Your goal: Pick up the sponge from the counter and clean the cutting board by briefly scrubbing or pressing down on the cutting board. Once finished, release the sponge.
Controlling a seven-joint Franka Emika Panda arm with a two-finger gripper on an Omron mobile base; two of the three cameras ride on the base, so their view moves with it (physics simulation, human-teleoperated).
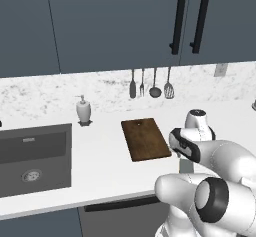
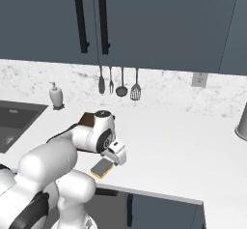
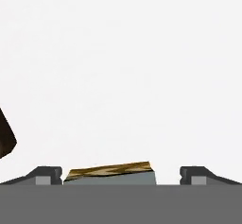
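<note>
The sponge (image 2: 102, 167), a small yellow block with a grey-green top, lies on the white counter (image 2: 173, 146) close to its front edge. My gripper (image 2: 110, 161) hangs low right over it and is open. In the hand view the sponge (image 3: 111, 173) sits between the two fingertips (image 3: 47, 174), with a gap on each side. The dark brown cutting board (image 1: 145, 138) lies flat to the left of the sponge. My arm hides most of the board (image 2: 87, 119) in the right base view, and one corner of the board (image 3: 4, 138) shows at the hand view's left edge.
A dark grey sink (image 1: 32, 156) is set into the counter at the left, with a soap dispenser (image 1: 83, 111) behind it. Utensils (image 1: 150, 86) hang on the speckled wall. A grey metal vessel (image 2: 241, 124) stands at the far right. The counter's front edge runs just beside the sponge.
</note>
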